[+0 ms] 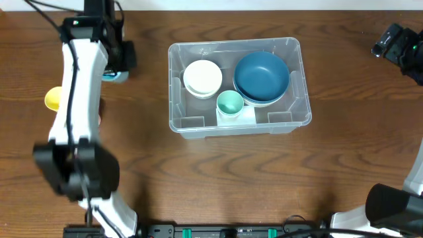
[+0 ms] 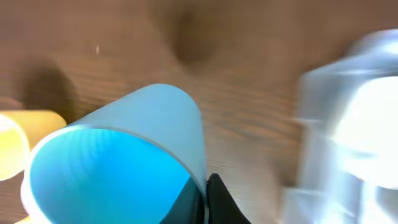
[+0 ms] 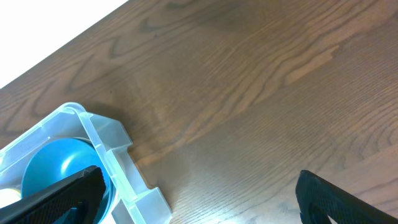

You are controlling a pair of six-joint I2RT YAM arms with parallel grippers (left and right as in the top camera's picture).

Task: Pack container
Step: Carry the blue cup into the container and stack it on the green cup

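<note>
The clear container point(image 1: 173, 92) stands mid-table and holds a white bowl point(image 1: 202, 77), a blue bowl point(image 1: 262, 76) and a mint cup point(image 1: 230, 102). Left of it, my left gripper point(image 1: 120, 66) is shut on the rim of a light blue cup point(image 1: 114, 77). The left wrist view shows the black fingers point(image 2: 214, 198) pinching the cup wall point(image 2: 124, 155), with the container point(image 2: 348, 124) blurred to the right. My right gripper point(image 1: 396, 43) hovers open at the far right, past the container's corner point(image 3: 115, 149); nothing lies between its fingers point(image 3: 333, 199).
A yellow cup point(image 1: 53, 99) lies on the table beside the left arm, also at the left edge of the left wrist view point(image 2: 18, 140). Bare wooden tabletop point(image 3: 249, 93) stretches right of the container. The arm bases sit along the front edge.
</note>
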